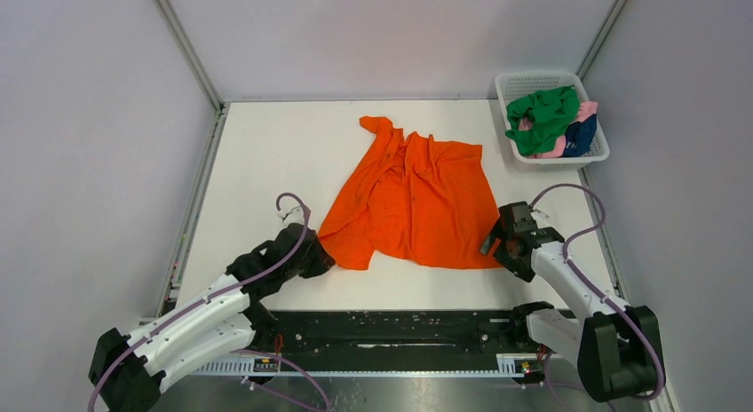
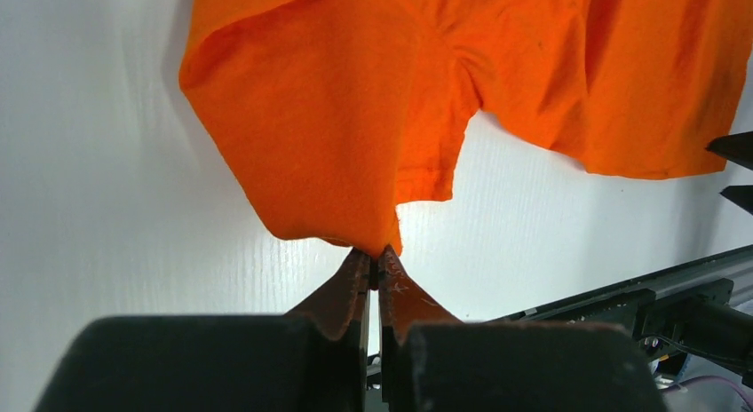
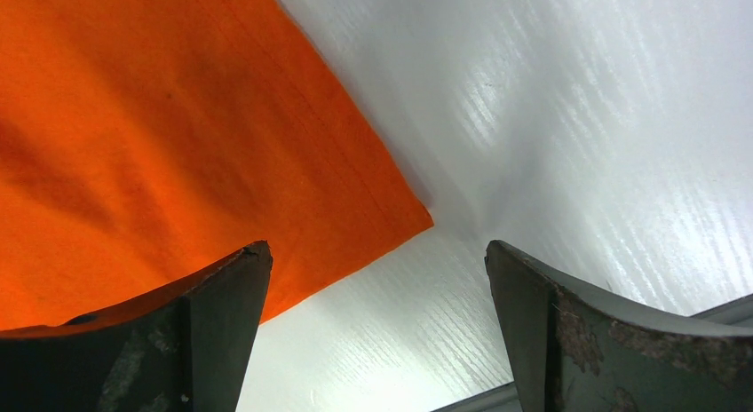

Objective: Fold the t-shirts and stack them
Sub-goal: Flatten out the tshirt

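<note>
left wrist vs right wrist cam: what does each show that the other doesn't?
Left wrist only: the left gripper shut on a tip of the shirt at its near edge, and the black rail at lower right.

Right wrist only: a close view of the right gripper open, fingers set either side of the hem corner, gripping nothing.

Both: the orange shirt lying on the white table.

Bright diffuse light; soft shadow beside orange t-shirt; glare streaks on table; sharp focus.
</note>
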Robot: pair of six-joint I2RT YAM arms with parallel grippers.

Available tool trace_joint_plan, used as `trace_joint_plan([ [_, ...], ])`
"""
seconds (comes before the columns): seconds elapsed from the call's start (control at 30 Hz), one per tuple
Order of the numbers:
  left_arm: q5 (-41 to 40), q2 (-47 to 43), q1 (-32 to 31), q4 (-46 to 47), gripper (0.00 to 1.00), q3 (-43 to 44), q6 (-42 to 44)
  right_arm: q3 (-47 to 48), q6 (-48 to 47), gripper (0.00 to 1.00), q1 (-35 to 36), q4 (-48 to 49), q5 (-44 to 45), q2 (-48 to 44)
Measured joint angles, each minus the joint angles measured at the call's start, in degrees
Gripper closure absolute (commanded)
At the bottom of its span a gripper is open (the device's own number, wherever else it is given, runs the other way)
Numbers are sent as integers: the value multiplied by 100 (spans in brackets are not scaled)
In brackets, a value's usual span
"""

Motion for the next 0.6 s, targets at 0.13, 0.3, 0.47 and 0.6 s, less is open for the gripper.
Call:
trace_joint_plan([
  [0.13,-9,70,0,127,100,0,48,-39,66,18,0,227,-118,400],
  [0.3,-164,186,-2,157,100,31,72,46,57,69,-24,590,-173,664],
  [0.47,-452,188,-2,175,100,271,175,24,105,100,-28,957,-452,765],
  [0.6,-787,188,0,192,100,717,341,42,96,100,-28,1010,-503,728],
])
